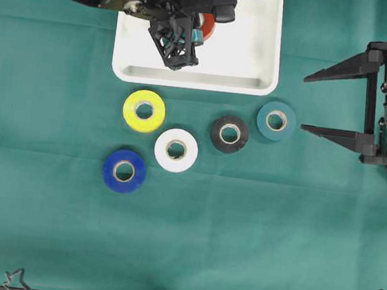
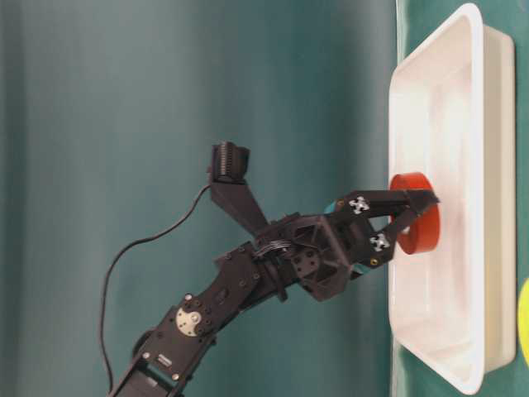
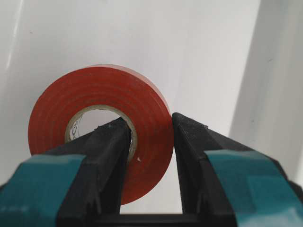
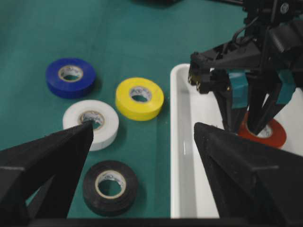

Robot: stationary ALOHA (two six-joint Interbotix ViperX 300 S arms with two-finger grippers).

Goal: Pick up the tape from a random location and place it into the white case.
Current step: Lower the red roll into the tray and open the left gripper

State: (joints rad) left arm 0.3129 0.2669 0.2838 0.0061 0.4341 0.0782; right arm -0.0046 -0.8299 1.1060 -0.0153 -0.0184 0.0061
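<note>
Left wrist view shows the left fingers (image 3: 113, 156) pinching the red tape roll's (image 3: 99, 99) wall, one inside its core, seemingly low over the shallow white plastic case (image 3: 142, 33) for release, while the right fingers (image 1: 336, 104) wait spread.

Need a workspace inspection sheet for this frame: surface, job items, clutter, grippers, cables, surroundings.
Surface: green cloth covering the table, flat.
Job's things: red tape held roughly flat over the white case; whether it touches the floor cannot be told.
Clutter: five rolls lying flat on the cloth in front of the case: yellow tape, white tape, blue tape, black tape, teal tape.
Grippers: left gripper shut on the red tape, one finger through its core; right gripper open, off to the side.
Cables: black cable looping to the left wrist camera.
Surroundings: nothing seen.
</note>
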